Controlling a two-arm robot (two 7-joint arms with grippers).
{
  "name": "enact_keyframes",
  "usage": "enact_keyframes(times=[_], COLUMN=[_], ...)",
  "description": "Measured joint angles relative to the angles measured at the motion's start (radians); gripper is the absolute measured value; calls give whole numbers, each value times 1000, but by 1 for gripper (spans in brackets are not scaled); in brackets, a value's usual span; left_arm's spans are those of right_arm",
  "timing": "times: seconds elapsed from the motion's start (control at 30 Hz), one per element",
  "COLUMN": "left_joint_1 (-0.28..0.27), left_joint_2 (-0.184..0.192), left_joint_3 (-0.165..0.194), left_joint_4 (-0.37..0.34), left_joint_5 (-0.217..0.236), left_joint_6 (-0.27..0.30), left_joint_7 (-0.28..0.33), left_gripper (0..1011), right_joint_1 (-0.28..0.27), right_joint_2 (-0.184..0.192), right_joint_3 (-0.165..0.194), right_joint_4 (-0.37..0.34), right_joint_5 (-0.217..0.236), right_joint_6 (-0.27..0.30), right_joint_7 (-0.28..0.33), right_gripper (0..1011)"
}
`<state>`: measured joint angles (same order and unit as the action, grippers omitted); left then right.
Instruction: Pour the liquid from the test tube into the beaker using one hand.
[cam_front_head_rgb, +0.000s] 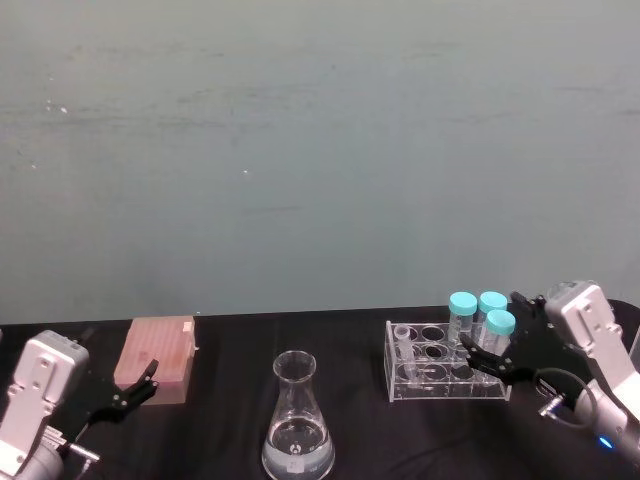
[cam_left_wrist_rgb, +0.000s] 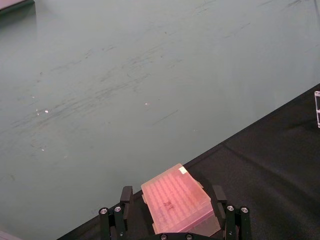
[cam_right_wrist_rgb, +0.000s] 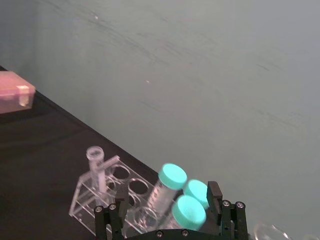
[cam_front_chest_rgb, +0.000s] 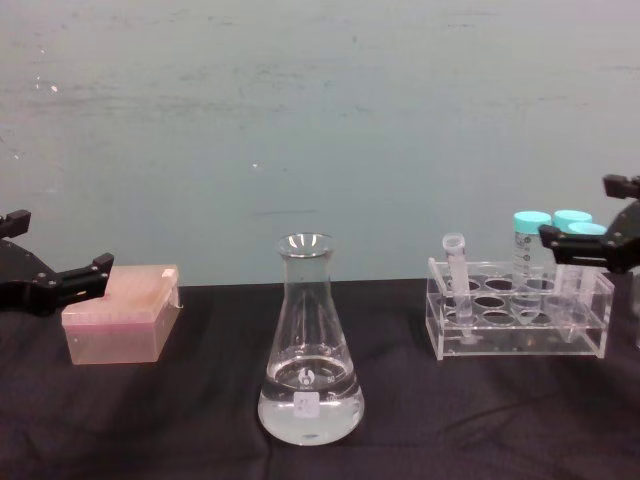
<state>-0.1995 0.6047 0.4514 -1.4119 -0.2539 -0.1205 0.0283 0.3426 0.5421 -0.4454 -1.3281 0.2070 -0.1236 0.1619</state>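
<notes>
The left hand (cam_left_wrist_rgb: 172, 194) spreads its two black fingers (cam_left_wrist_rgb: 125, 199) wide, and a pink box (cam_left_wrist_rgb: 177, 206) with a gridded lid shows between them, resting on the black tabletop (cam_left_wrist_rgb: 270, 170). Beyond the tabletop's far edge rises a scuffed grey-green wall (cam_left_wrist_rgb: 150, 75). A sliver of clear plastic (cam_left_wrist_rgb: 317, 107) shows at the frame's edge.

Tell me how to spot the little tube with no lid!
Look on the black table, right of the clear glass conical flask, for the clear plastic rack. At the rack's left end stands a slim clear plastic test tube. Unlike the three fatter teal-capped tubes at the right end, it has a flared rim and no cap.
</notes>
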Motion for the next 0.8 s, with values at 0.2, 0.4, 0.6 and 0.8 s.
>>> enact_keyframes(times=[0.2,0.4,0.6,0.8], left_joint_1=[0,0,0,0], left_joint_2=[0,0,0,0], left_joint_3=[0,0,0,0], left_joint_4=[0,0,0,0], left_joint_5=[0,0,0,0], left_joint_6=[0,0,0,0], left_joint_7=[0,0,0,0], left_gripper=[1000,1000,1000,1000], right_joint_1=[35,63,87,106], right_joint_2=[-27,-57,-79,-98], right_joint_3=[-8,-14,-17,-22], right_joint_4=[28,59,81,103], right_joint_5=[-12,-14,-11,4], right_joint_6=[-8,-9,-3,27], right_joint_7=[44,90,145,211], right_gripper=[1000,1000,1000,1000])
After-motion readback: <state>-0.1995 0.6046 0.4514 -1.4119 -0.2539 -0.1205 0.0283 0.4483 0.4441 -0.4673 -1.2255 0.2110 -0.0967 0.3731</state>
